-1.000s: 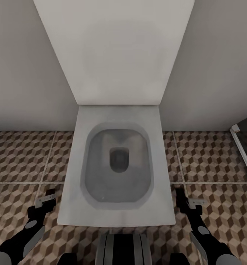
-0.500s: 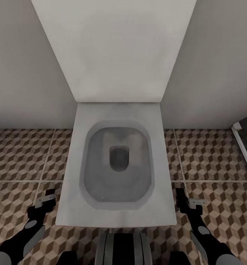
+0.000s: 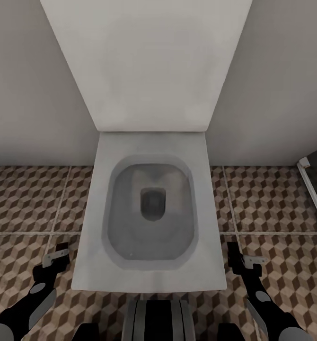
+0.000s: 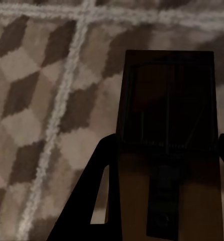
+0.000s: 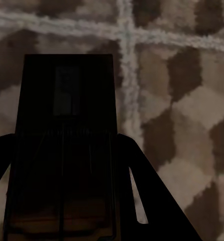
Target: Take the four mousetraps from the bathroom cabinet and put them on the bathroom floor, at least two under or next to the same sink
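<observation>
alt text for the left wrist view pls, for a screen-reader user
A flat mousetrap, a tan board with dark wire parts, sits between the left gripper's dark fingers, seen in shadow. Beyond it lies the bathroom floor, tiled in a brown, beige and white cube pattern with pale grout lines.

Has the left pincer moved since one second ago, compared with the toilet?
Yes, a little. The left pincer has slid outward, away from the toilet rim, at about the same height in the head view.

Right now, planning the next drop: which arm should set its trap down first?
Left, narrowly. Left gripper and right gripper each grip a trap over tiles; a white frame crowds the right.
</observation>
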### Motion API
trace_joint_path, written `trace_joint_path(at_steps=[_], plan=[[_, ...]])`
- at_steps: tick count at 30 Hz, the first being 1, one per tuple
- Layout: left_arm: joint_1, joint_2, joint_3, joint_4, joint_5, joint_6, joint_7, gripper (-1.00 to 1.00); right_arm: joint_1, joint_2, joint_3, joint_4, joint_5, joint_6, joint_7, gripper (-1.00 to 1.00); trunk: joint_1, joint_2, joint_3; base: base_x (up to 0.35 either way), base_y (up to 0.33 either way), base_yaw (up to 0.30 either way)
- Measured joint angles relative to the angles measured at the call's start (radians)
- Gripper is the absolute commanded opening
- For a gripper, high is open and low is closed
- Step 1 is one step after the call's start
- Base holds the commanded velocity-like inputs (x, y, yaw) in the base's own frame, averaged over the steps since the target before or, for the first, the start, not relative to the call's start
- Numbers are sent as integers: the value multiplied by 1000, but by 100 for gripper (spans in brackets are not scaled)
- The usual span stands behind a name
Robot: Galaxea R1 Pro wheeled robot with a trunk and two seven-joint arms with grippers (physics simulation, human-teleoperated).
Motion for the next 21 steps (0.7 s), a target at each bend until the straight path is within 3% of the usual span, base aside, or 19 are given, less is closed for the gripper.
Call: trace_joint_path(at_steps=[6,11,21], plan=[[0,4,6,0,0,0,1,-100,0,0,0,-1,0,1,-1,-100,0,0,0,0,0,0],[0,11,13,0,0,0,1,-100,0,0,1,-1,0,1,-1,-100,2,-1,-19,0,0,0],[0,14,15,0,0,0,1,-100,0,0,1,-1,1,1,-1,-100,2,-1,-19,0,0,0]])
